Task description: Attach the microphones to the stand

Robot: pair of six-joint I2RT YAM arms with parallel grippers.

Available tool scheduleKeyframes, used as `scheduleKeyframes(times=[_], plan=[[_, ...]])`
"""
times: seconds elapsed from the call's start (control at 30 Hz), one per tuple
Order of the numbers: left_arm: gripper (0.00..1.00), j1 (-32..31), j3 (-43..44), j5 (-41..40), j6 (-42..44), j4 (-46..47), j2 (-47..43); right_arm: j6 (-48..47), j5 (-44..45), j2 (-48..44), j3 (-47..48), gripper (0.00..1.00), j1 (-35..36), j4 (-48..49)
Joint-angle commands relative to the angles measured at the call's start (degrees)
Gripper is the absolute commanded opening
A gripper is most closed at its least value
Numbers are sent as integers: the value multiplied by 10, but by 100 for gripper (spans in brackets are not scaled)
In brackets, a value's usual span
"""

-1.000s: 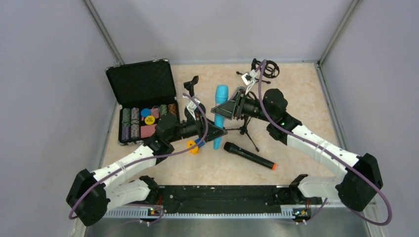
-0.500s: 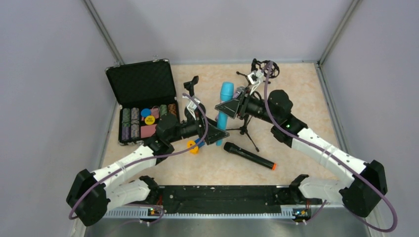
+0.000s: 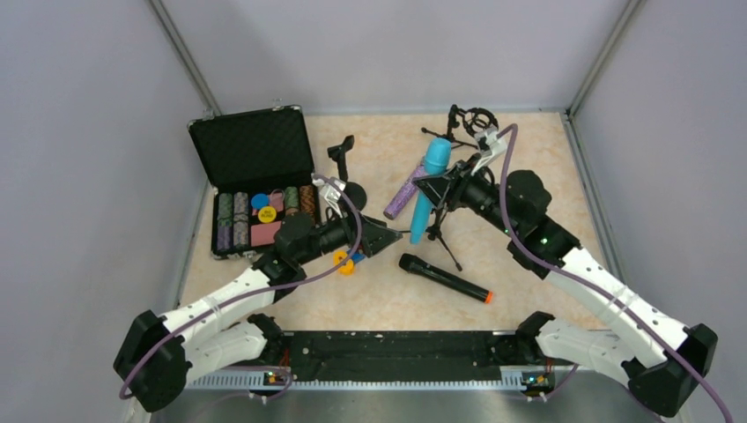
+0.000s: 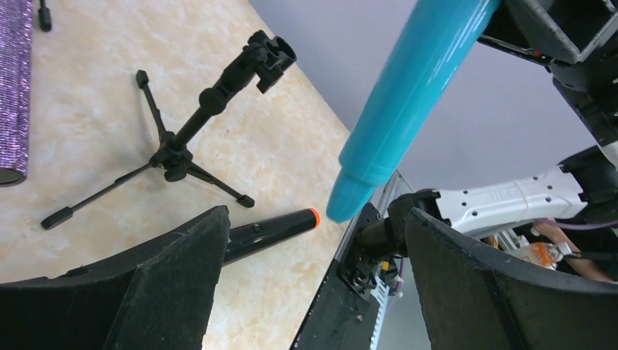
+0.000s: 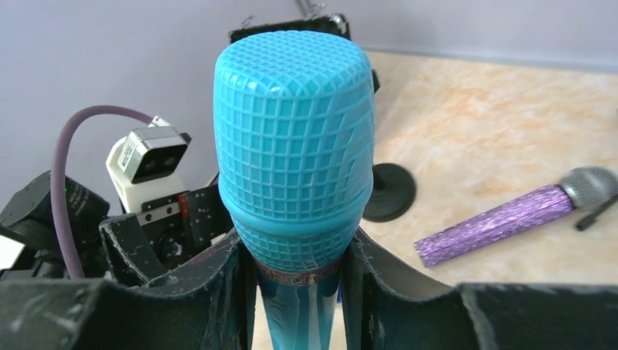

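The light-blue microphone (image 3: pixel 429 181) hangs in the air, tilted, over the black tripod stand (image 3: pixel 435 233). My right gripper (image 3: pixel 433 187) is shut on its neck, just under the grille (image 5: pixel 295 138). My left gripper (image 3: pixel 389 238) stands open and empty just left of the mic's lower end (image 4: pixel 408 95), apart from it. The glittery purple microphone (image 3: pixel 401 197) lies on the table beside the blue one. Nearer to me lies the black microphone (image 3: pixel 443 277) with the orange end. In the left wrist view the tripod stand's clip (image 4: pixel 268 55) is empty.
An open black case (image 3: pixel 254 150) with poker chips sits at the left. A round-base stand (image 3: pixel 343 163) rises beside it. Another small stand with a ring mount (image 3: pixel 476 121) is at the back. A small orange-and-blue object (image 3: pixel 345 260) lies under my left arm.
My left gripper has opened and let go of the blue microphone. The right arm has carried the microphone to the right and away from me, uncovering the purple one.
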Motion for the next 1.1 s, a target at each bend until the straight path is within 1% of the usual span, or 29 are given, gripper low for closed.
scheduleKeyframes(times=[0.0,0.1,0.2,0.3,0.47,0.63,0.73,0.9,1.07], plan=[[94,0,-5,-46,2,10,-21,-60,63,-40,22,0,-6,-5],[94,0,3,-44,11,-6,-14,-76,98,-49,35,0,-5,-28],[94,-1,28,-31,28,-52,-4,-93,129,-40,67,0,-5,-87],[93,0,41,-17,38,-77,7,-107,152,-34,83,0,-5,-105],[93,0,44,-9,34,-73,20,-133,203,-30,112,0,-5,-126],[92,0,49,8,31,-66,39,-158,301,-22,133,0,-6,-151],[92,0,51,19,28,-59,48,-158,358,-10,142,0,-8,-160],[91,-1,50,33,16,-48,57,-150,409,18,163,0,-18,-178],[90,-1,46,38,11,-46,58,-146,426,30,159,0,-38,-167]])
